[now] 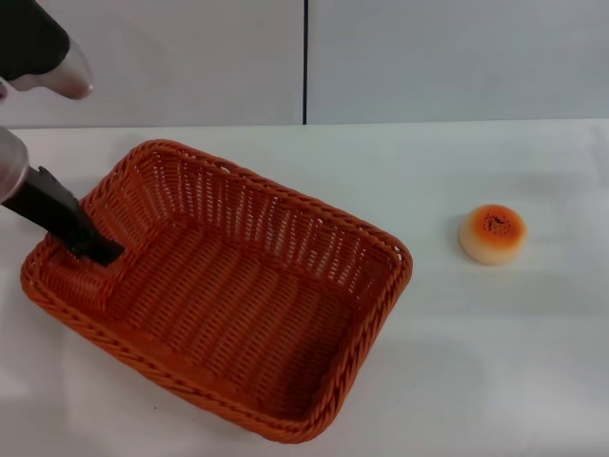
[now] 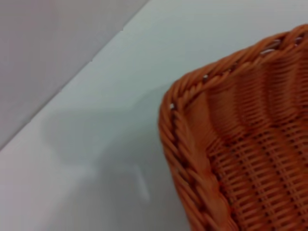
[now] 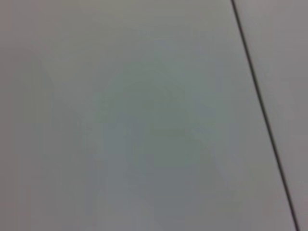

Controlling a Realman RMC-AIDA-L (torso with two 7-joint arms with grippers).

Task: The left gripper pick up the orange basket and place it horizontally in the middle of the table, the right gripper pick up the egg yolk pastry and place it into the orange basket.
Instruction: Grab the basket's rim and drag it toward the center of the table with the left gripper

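Orange basket [image 1: 228, 295] sits skewed on table [image 1: 495, 362], left-centre; egg yolk pastry [image 1: 492, 233] well apart to its right. Left gripper [image 1: 95, 249] at its left rim, can't tell if clamped. Needs firm rim hold, then rotate w/o dragging.

Even, diffuse light falls from above in the head view; the table [image 1: 495, 362] reads bright with no glare; the orange basket [image 1: 214, 290] throws only a faint soft shadow; the left wrist view is blurred, with a grey shadow beside the basket's rim; the right wrist view is hazy and dim.
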